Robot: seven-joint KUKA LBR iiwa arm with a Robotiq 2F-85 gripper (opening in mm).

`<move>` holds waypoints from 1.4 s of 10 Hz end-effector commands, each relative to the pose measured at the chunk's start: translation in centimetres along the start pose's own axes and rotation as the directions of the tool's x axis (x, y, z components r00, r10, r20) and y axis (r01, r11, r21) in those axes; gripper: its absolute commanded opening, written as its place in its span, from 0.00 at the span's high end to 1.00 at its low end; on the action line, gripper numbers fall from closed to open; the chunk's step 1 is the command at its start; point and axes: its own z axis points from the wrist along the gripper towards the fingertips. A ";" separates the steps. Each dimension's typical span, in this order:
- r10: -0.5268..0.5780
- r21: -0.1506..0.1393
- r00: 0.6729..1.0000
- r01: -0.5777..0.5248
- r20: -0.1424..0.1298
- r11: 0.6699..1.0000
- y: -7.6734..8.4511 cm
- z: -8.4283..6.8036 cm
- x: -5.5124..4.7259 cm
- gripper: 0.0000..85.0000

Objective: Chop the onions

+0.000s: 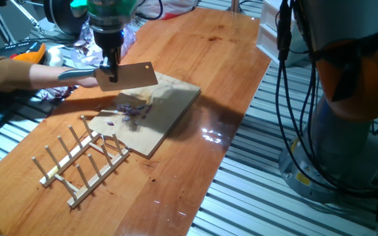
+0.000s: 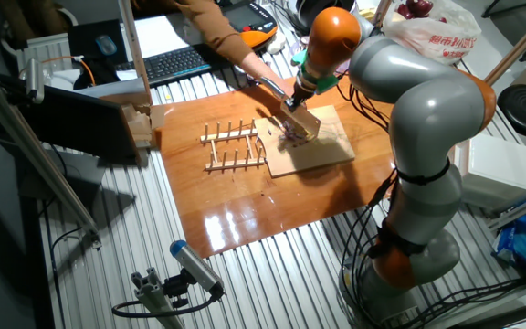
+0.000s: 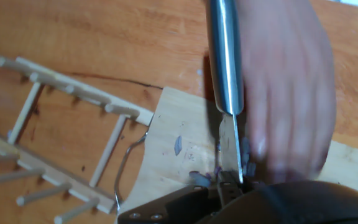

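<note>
Glossy orange-brown wooden tabletop [image 1: 195,59] on a ribbed metal bench carries a pale wooden cutting board [image 1: 169,115] and wooden dowel rack [image 1: 84,160]. Purple-white onion bits [image 1: 131,111] lie on the board. The two-finger gripper [image 1: 112,73] clamps a steel-handled cleaver [image 1: 133,76]; a person's hand [image 3: 284,93] reaches alongside.

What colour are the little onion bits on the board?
Purple and white onion bits, clearest in the fixed view nearest the table.

Only red print showed on the white plastic bag [image 2: 441,35] at one o'clock, too small to read.
</note>
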 end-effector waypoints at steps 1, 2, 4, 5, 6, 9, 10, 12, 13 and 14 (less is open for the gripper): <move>0.008 -0.016 1.000 -0.008 -0.004 1.000 -0.1 0.1 0.0 1.00; 0.077 -0.060 0.997 -0.078 -0.028 0.995 -0.1 0.0 0.0 1.00; 0.226 -0.032 0.971 -0.229 -0.077 0.973 -0.3 -0.5 0.1 1.00; 0.305 -0.022 0.948 -0.308 -0.092 0.951 -0.3 -0.6 0.1 1.00; 0.373 -0.023 0.923 -0.377 -0.091 0.926 -0.1 -0.6 0.1 1.00; 0.557 -0.096 0.830 -0.557 -0.023 0.825 3.2 -0.6 1.0 1.00; 0.586 -0.088 0.810 -0.585 -0.025 0.806 4.3 -0.8 1.7 1.00; 0.634 -0.072 0.772 -0.635 -0.035 0.769 6.2 -1.1 3.4 1.00; 0.645 -0.051 0.764 -0.645 -0.025 0.762 7.0 -1.0 3.9 1.00; 0.656 -0.052 0.755 -0.656 -0.021 0.753 7.2 -0.9 4.1 1.00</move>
